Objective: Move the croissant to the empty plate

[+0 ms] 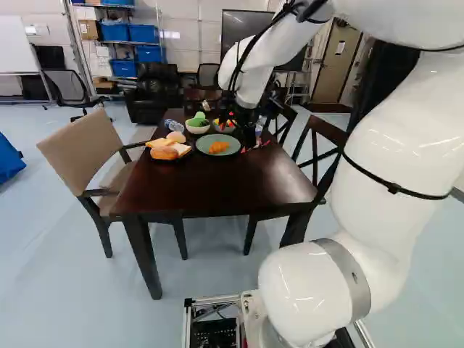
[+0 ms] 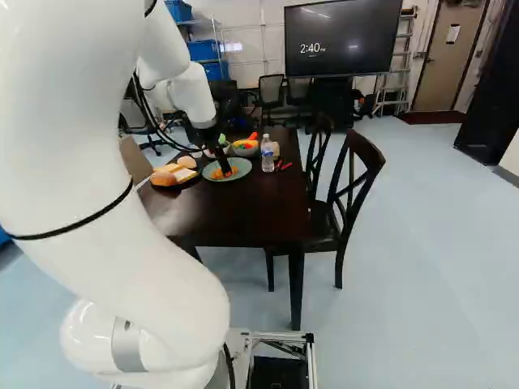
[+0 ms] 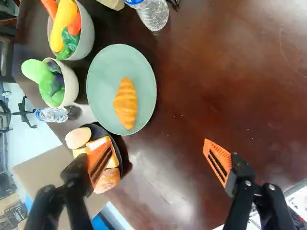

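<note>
Croissant [image 3: 125, 103]: on green plate [image 3: 102, 76]. Claw [image 1: 243, 129]: spread wide, holding nothing. Water bottle [image 2: 268, 154] near green plate: whole in right base view, part only in wrist view. Desk [image 1: 232, 190]: broad stretch from green plate to near edge. Near green plate: dark plate [image 3: 119, 158], bread [image 3: 106, 180]; grey bowl [image 3: 88, 40], mixed vegetables [image 3: 63, 24]; cream bowl [image 3: 72, 86], green vegetables [image 3: 41, 75].

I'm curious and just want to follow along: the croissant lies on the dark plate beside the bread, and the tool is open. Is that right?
Not quite: the wrist view shows the croissant on the green plate, not on the dark plate beside the bread. The tool is indeed open.
</note>
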{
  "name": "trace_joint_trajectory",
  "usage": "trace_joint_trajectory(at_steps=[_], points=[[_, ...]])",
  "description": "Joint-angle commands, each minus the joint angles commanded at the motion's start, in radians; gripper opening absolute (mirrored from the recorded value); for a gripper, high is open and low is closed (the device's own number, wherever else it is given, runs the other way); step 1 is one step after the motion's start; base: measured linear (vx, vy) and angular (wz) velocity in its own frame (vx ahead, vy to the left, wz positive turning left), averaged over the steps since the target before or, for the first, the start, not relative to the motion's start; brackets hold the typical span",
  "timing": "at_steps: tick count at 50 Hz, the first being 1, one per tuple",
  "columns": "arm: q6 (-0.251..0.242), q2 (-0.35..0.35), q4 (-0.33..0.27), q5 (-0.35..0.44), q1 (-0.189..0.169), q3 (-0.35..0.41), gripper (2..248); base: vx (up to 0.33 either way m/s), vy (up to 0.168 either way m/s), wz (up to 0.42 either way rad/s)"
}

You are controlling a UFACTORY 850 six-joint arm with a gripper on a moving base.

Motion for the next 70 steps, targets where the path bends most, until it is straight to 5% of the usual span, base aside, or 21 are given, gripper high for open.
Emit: trace_joint_trajectory(at_steps=[32, 70], points=[[0.0, 0.171, 0.0, 0.0, -0.052, 0.169, 247, 0.0, 0.0, 0.0], [-0.045, 0.177, -0.003, 0.06, -0.054, 0.2, 247, 0.0, 0.0, 0.0]])
